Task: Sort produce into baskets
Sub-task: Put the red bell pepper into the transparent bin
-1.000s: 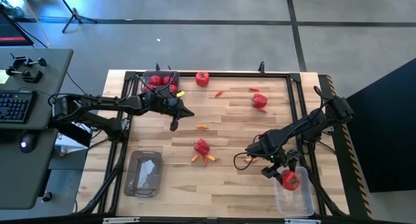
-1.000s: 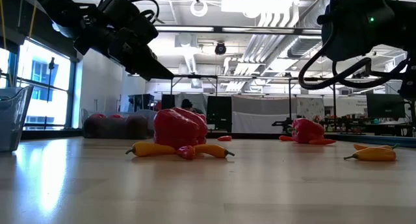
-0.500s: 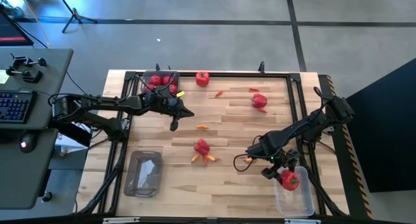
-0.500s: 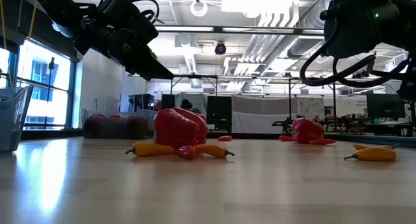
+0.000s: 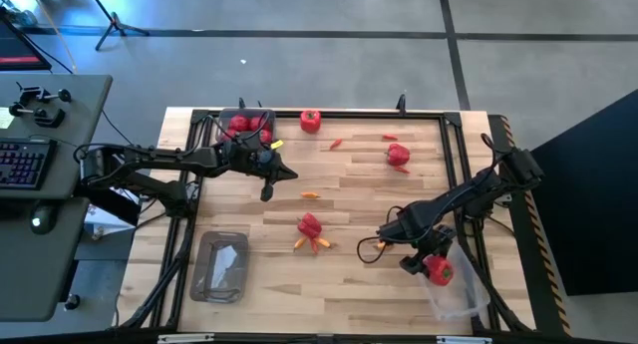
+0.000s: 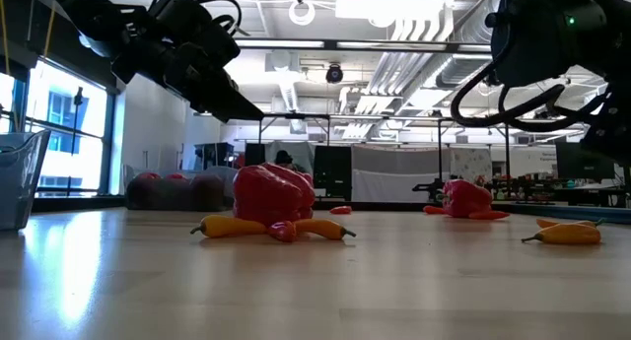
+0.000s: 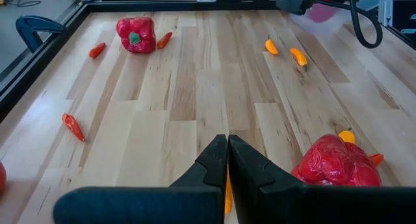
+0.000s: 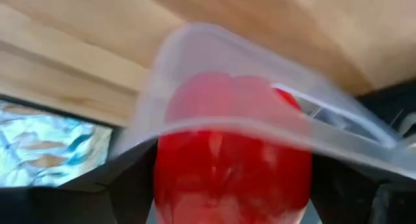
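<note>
**A:** What is the biggest thing you see?

**B:** The wooden table. My right gripper is over its right side, with a clear tub under it. The tub lies slanted, and its long side runs away from the gripper toward the table's corner.

**A:** Is anything at the gripper?

**B:** A red pepper sits right at it, over the end of the tub closest to the gripper. I cannot tell if the gripper grips the pepper or has let go. The tub's rim crosses in front of the pepper. I see a green stem on the pepper's right side.

**A:** And the other arm?

**B:** My left gripper is clenched shut with nothing in it, up off the wood. A tub of round red fruits is close behind it.

**A:** What else is around?

**B:** A second pepper lies between my two grippers, with small orange pieces touching it. One tiny orange piece lies near the left gripper.
</note>
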Controlling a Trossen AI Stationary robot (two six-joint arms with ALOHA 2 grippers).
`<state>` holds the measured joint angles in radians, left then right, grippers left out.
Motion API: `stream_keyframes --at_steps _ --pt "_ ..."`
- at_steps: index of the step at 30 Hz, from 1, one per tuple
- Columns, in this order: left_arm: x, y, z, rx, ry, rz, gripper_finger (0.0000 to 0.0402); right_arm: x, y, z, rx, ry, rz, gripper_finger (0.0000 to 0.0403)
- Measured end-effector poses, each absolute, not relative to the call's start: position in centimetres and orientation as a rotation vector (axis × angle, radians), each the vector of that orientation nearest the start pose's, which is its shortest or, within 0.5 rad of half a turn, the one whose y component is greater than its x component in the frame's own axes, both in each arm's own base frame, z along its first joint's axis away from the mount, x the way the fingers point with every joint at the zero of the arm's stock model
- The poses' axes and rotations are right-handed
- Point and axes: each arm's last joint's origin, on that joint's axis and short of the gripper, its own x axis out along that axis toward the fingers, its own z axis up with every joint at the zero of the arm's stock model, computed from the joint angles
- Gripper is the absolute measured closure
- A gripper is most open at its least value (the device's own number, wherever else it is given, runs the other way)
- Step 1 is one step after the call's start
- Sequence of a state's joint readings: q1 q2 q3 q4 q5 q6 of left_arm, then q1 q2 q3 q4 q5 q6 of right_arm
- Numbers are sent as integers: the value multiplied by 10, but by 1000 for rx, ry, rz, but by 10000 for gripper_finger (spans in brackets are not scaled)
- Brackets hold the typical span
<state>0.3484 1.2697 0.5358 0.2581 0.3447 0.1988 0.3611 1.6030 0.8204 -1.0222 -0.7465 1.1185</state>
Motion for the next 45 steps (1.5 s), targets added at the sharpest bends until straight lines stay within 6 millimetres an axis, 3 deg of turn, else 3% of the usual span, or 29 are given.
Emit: stream_keyframes --at_steps 12,24,38,45 --pt "237 76 193 31 444 -40 402 201 97 151 1030 2128 -380 71" --pt "237 76 193 31 444 -40 401 218 104 181 918 2040 -417 70" --pt "237 75 193 46 443 -50 402 210 118 179 792 1952 -582 70" --pt "237 74 193 44 440 -66 393 210 120 179 794 1959 -553 53"
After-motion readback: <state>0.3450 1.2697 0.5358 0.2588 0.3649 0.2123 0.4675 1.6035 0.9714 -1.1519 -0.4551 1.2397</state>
